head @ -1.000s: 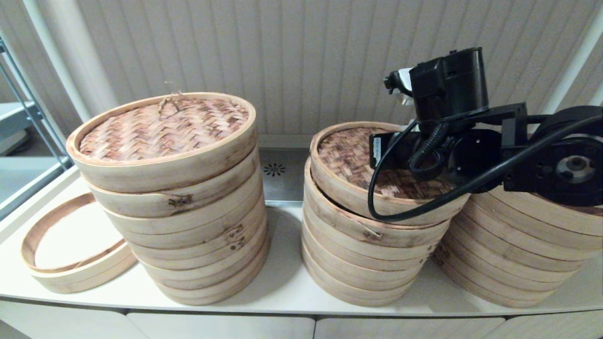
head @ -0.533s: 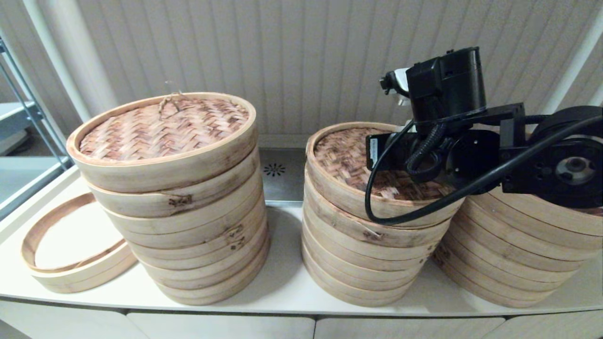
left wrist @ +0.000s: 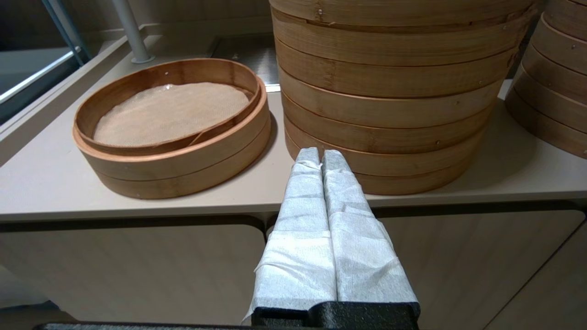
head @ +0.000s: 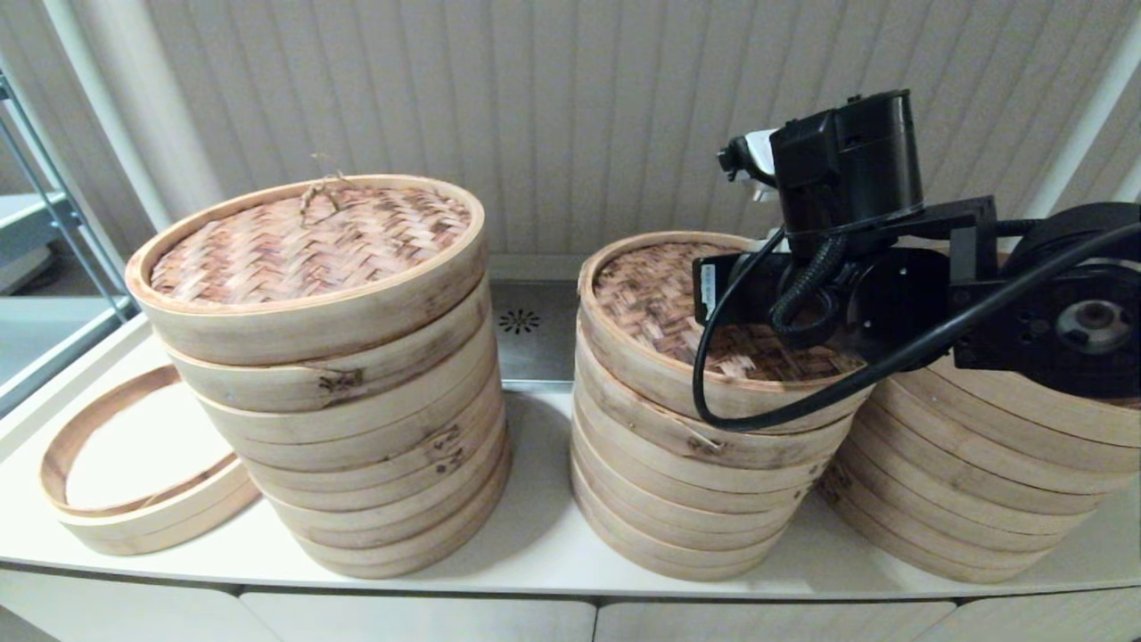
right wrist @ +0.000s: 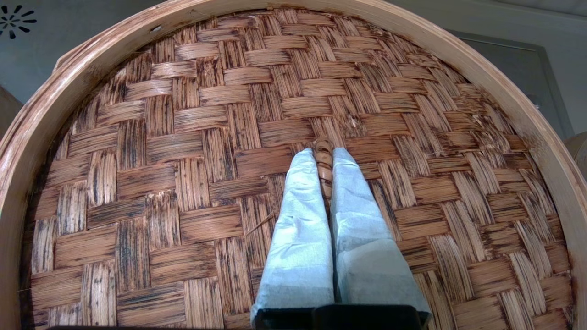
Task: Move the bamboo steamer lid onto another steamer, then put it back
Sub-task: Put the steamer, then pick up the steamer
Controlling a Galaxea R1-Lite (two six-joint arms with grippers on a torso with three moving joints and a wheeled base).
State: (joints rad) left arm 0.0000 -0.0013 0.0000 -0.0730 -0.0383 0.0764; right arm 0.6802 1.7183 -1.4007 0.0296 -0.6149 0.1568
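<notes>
My left gripper [left wrist: 321,158] is parked low at the counter's [left wrist: 137,201] front edge, its wrapped fingers [left wrist: 302,201] pressed together on nothing. From there the shallow tray [left wrist: 172,133] sits on the counter at 10 o'clock and the left stack [left wrist: 390,105] rises at 1 o'clock. In the head view the tray [head: 134,481] lies at 9 o'clock of that stack [head: 330,374], close beside its base; the stack carries its own woven lid [head: 307,236] on top. Well apart to 3 o'clock stands the middle stack [head: 695,481], with the right stack [head: 972,481] just beside it at its 3 o'clock. My right gripper [right wrist: 324,158] is over the middle stack, fingers [right wrist: 302,215] pinched on the small twisted handle [right wrist: 323,160] at the centre of the task lid [right wrist: 183,160]. The lid [head: 660,303] sits on top of the middle stack, resting evenly on the tier below. My right arm [head: 980,294] hides the lid's 3 o'clock side. The grooved wall [head: 535,107] closes the scene at 12 o'clock.
</notes>
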